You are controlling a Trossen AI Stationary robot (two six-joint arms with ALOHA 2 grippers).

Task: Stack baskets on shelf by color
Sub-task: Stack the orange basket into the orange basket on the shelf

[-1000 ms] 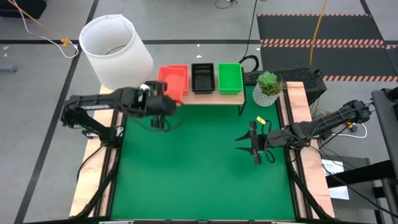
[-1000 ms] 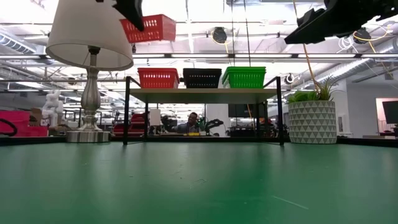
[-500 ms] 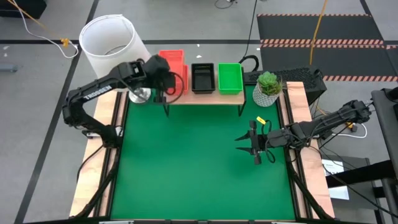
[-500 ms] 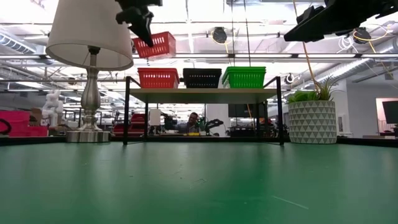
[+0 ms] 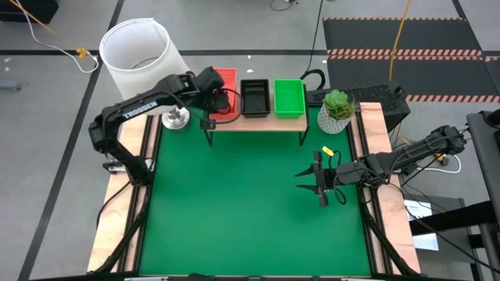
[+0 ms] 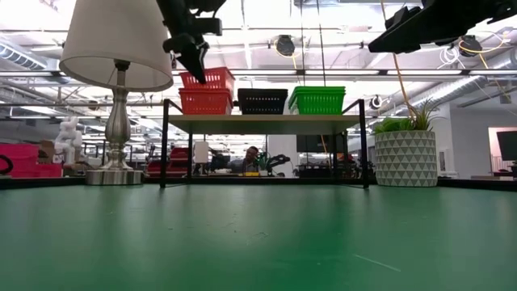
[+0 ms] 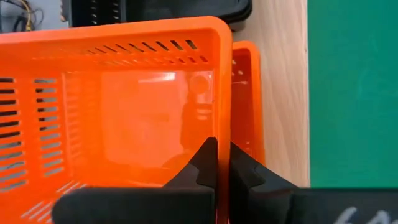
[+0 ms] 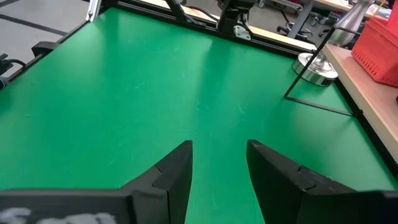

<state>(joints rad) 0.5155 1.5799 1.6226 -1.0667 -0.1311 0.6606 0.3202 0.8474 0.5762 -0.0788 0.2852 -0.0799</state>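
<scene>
My left gripper (image 5: 211,94) is shut on an orange-red basket (image 6: 208,78). It holds the basket level right over the orange-red basket (image 6: 205,102) at the left end of the shelf (image 6: 266,124). I cannot tell whether the two baskets touch. A black basket stands on the middle of the shelf's wooden top and a green basket (image 5: 289,97) on its right end. My right gripper (image 5: 316,181) hangs open over the table's right half, holding nothing. My left gripper pinches the basket's near end wall (image 7: 222,134) close to its left corner. One finger (image 7: 200,165) is inside the basket and the other finger (image 7: 249,174) is outside. The fingers slant down from the left. The basket sits level, open side up.
A lamp with a white shade (image 5: 144,55) stands just left of the shelf, its metal base (image 5: 176,119) beside my left arm. A potted plant (image 5: 337,109) stands right of the shelf. The green mat (image 5: 250,203) lies bare in front of the shelf.
My left gripper has carried the orange-red basket from in front of the shelf's left end toward the far edge and a little right. It has turned on the way and come down to just over the orange-red basket on the shelf. It has stayed shut on the basket.
</scene>
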